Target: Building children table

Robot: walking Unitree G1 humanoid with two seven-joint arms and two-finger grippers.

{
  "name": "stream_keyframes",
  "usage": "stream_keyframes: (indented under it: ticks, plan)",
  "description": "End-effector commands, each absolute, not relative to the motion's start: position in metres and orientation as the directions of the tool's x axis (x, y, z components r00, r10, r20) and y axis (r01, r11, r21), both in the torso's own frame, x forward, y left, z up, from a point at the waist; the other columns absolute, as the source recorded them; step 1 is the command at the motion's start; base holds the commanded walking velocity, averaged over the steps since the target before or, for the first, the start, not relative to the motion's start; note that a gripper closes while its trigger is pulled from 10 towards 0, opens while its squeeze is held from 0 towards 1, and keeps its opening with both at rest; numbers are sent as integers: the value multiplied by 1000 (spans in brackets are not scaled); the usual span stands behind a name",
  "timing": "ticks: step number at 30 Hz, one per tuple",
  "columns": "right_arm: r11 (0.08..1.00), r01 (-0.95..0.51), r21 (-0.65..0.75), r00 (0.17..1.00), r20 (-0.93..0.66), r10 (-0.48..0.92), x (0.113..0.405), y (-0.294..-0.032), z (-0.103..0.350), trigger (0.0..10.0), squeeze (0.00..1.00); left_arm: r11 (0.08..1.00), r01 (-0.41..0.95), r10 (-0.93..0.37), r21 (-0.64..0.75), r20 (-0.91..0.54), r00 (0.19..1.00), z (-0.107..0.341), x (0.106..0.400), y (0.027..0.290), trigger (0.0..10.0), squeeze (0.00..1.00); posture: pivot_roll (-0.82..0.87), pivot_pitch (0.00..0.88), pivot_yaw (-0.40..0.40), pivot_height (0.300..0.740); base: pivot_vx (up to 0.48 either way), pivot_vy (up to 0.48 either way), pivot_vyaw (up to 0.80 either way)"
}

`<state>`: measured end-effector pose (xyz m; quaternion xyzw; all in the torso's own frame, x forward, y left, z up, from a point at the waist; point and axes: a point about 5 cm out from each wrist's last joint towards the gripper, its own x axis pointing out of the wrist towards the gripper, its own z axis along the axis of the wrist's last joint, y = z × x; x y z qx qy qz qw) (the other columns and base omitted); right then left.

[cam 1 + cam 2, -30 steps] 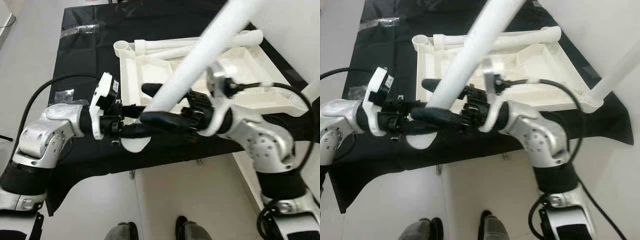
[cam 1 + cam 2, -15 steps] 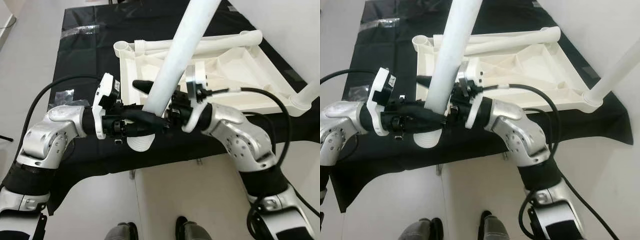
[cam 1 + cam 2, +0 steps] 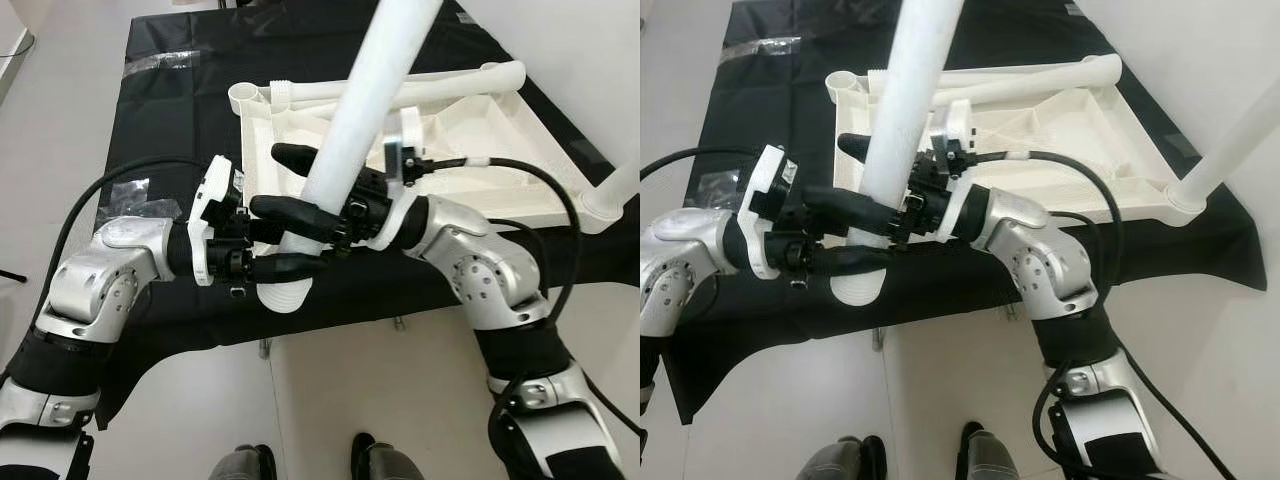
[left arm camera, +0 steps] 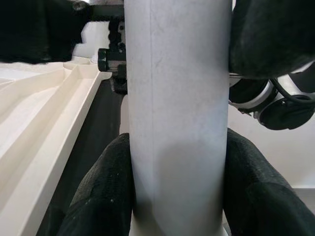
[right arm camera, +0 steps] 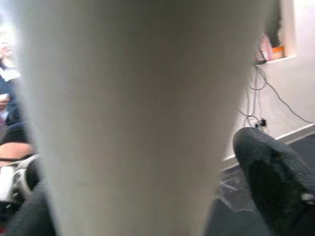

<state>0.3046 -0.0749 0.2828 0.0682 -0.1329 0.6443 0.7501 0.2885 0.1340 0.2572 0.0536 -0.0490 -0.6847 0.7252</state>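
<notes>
Nearest me: my left hand [image 3: 300,245] pinches the white table leg [image 3: 345,150] low down, just above its ribbed end [image 3: 283,297]; in the left wrist view both pads [image 4: 106,196] press its sides. My right hand [image 3: 300,190] reaches in from the other side and sits around the same leg slightly higher, one finger behind it, one across the front. I judge it open, not clamped, with a gap between finger and leg.

Key relation: the leg's long axis runs steeply up and away from me, ribbed end down, hanging over the near edge of the black-draped counter [image 3: 170,110]. The upturned tabletop [image 3: 480,140] lies beyond. Left hand is nearer the ribbed end.

Versus one second ago: the leg stands much steeper, and the ribbed end sits lower and more exposed below my left hand.
</notes>
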Motion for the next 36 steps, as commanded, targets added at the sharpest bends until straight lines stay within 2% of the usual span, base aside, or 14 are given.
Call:
stream_keyframes:
  ticks: [1, 4, 11, 21, 25, 26, 28, 31, 33, 34, 36]
  plan:
    - [124, -988, -93, 96, 267, 959, 301, -73, 285, 0, 0, 16, 987, -999, 163, -28, 20, 257, 282, 134, 10000, 0, -1, 210, -20, 740, 0, 0, 0]
    - [56, -992, -117, 29, 224, 974, 294, -72, 284, 0, 0, 14, 986, -999, 164, -30, 19, 257, 282, 134, 10000, 0, -3, 211, -19, 740, 0, 0, 0]
    - [-24, -994, -109, -38, 129, 991, 286, -68, 272, 0, 0, 12, 985, -999, 172, -37, 18, 258, 283, 134, 10000, 0, -3, 212, -18, 740, 0, 0, 0]
    - [2, -997, -71, -4, 88, 996, 291, -64, 263, 0, 0, 13, 983, -999, 182, -44, 21, 260, 284, 136, 10000, 0, -1, 212, -18, 740, 0, 0, 0]
    - [44, -996, -73, 38, 71, 997, 296, -63, 261, 0, 0, 38, 984, -998, 176, -43, 47, 261, 287, 136, 10000, 0, -2, 212, -17, 740, 0, 0, 0]
    - [94, -993, -76, 88, 77, 993, 301, -64, 261, 0, 0, 65, 986, -997, 156, -26, 70, 263, 290, 137, 10000, 1000, -3, 212, -18, 740, 0, 0, 0]
    - [226, -971, -73, 217, 110, 970, 316, -70, 266, 0, 0, 102, 982, -994, 156, -9, 104, 265, 292, 139, 10000, 1000, -1, 213, -18, 740, 0, 0, 0]
    - [268, -961, -69, 258, 121, 958, 321, -72, 268, 0, 0, 110, 981, -994, 162, -7, 113, 266, 292, 140, 10000, 1000, -1, 213, -18, 740, 0, 0, 0]
    - [374, -926, -59, 361, 161, 919, 333, -84, 275, 0, 0, 136, 977, -990, 163, -2, 138, 268, 291, 148, 10000, 1000, 1, 214, -18, 740, 0, 0, 0]
    - [374, -926, -59, 361, 161, 919, 333, -84, 275, 0, 0, 136, 977, -990, 163, -2, 138, 268, 291, 148, 10000, 1000, 1, 214, -18, 740, 0, 0, 0]
    - [446, -894, -43, 430, 200, 881, 341, -94, 283, 0, 0, 163, 973, -986, 165, 0, 166, 269, 291, 156, 10000, 1000, 4, 215, -16, 740, 0, 0, 0]
